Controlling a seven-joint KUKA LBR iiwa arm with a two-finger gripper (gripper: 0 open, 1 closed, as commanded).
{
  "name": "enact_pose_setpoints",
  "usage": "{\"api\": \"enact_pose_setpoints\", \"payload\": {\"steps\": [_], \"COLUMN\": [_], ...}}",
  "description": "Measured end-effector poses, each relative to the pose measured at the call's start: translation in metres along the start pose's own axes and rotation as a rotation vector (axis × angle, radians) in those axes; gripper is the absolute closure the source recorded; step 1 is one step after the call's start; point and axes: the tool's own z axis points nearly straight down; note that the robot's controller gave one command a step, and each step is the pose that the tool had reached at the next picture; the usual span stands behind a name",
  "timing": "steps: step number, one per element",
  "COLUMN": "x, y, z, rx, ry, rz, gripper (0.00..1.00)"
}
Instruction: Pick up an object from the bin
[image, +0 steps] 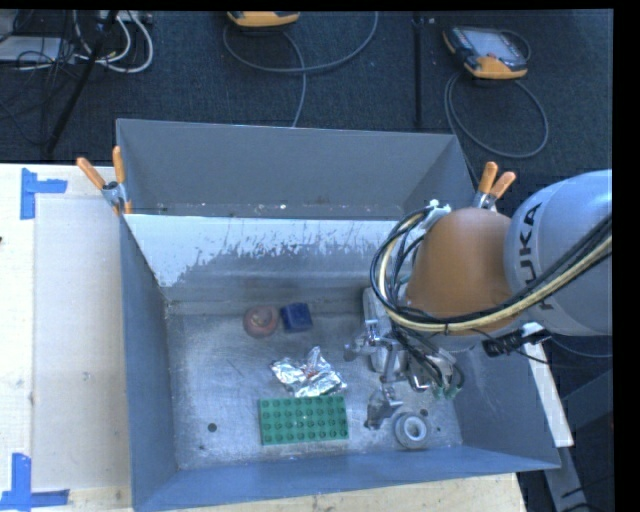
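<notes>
Arm: I'm reaching in from the right; brown wrist cover (455, 265) and looped cables (395, 270) hang above the bin's (200, 290) right half
Gripper: my gripper (383, 408) is down low at the front right of the floor; open or closed, holding anything or not, I cannot tell from here
Nearest thing: grey ring (410, 431), lying flat just beside my gripper, toward the front right corner
On the other side: green studded plate (303, 419), flat near the front wall; crumpled foil (308, 375) just behind it
Farther back: brown round piece (261, 320) and blue block (296, 317), side by side; both well apart from my gripper
</notes>
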Motion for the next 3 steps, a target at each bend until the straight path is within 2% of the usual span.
{"api": "enact_pose_setpoints", "payload": {"steps": [1,2,3], "x": [0.018,0.017,0.015], "y": [0.041,0.041,0.001], "z": [0.062,0.060,-0.107], "rx": [0.004,0.005,0.007], "ry": [-0.006,-0.010,-0.012], "rz": [-0.170,-0.173,-0.362], "gripper": [0.00,1.00,1.00]}}
